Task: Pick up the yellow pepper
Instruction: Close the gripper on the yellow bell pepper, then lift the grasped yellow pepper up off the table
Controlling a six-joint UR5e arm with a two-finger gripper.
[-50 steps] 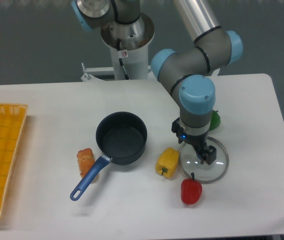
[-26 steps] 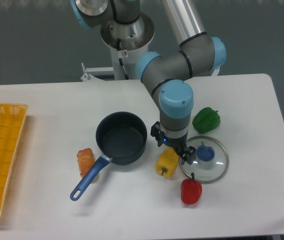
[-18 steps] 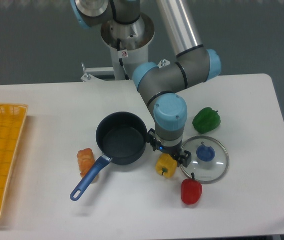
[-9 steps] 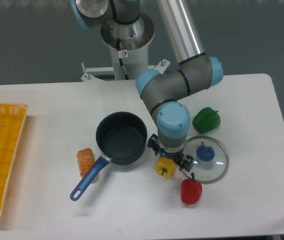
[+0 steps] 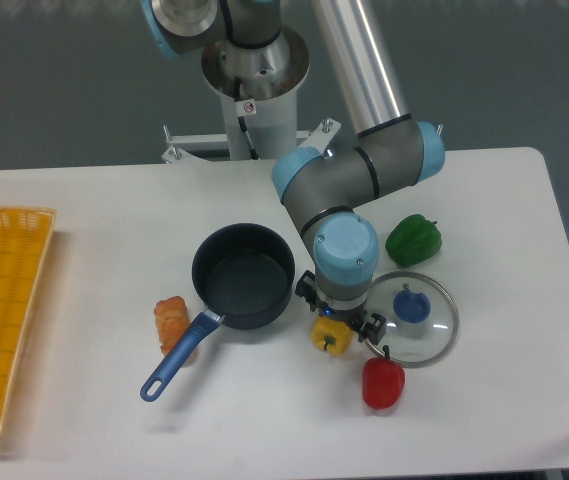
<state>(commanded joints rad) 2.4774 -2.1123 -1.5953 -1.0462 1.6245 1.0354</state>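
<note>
Yellow pepper (image 5: 328, 337) sits on the table (image 5: 494, 220), between the dark pot (image 5: 243, 274) and the glass lid (image 5: 416, 315), red pepper (image 5: 383, 381) just beside it. Gripper (image 5: 336, 322) is directly over the pepper, both fingers visible; gripper is open. Green pepper (image 5: 413, 239) lies beyond the lid.

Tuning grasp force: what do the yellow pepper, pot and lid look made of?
Yellow pepper: glossy, uniform colour, likely plastic or a waxy real skin; cannot tell which.
Pot: matte dark body, probably coated metal; handle looks like blue plastic.
Lid: see-through, glass-like, with a thin metallic rim and a blue knob.
</note>
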